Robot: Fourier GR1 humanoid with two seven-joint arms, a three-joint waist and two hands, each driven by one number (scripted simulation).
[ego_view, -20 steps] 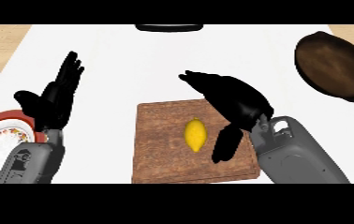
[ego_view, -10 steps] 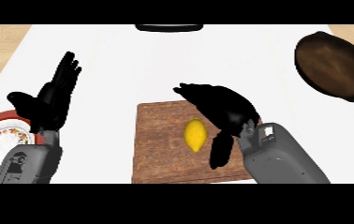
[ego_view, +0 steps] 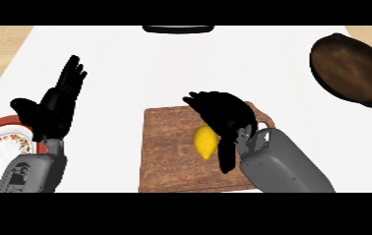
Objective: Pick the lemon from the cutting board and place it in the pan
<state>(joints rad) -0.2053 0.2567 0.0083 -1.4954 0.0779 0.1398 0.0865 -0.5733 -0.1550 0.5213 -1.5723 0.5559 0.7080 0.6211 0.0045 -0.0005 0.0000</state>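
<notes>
Right hand (ego_view: 225, 115) is seen at centre-right of the frame, hovering over the cutting board (ego_view: 169, 150), shifted left and lower than a second ago so that it is now right beside the lemon (ego_view: 206, 142), at its upper right. Fingers are curled downward around the lemon's right side and top, thumb hanging down just beside it; whether contact is made cannot be told, and the lemon is not yet enclosed. The lemon is lying where it was on the board, near the board's middle, unmoved. This is judged as the closing-in step of the grasp: pick not done, lift not started. The pan (ego_view: 343, 72) is found at the upper right edge, well apart from the board, with nothing seen in it. Left hand (ego_view: 52, 106) is held open at the left edge, fingers up, resting, just above a red-rimmed plate (ego_view: 13, 133) at lower left. A dark object (ego_view: 178, 28) is partly seen at top centre.
</notes>
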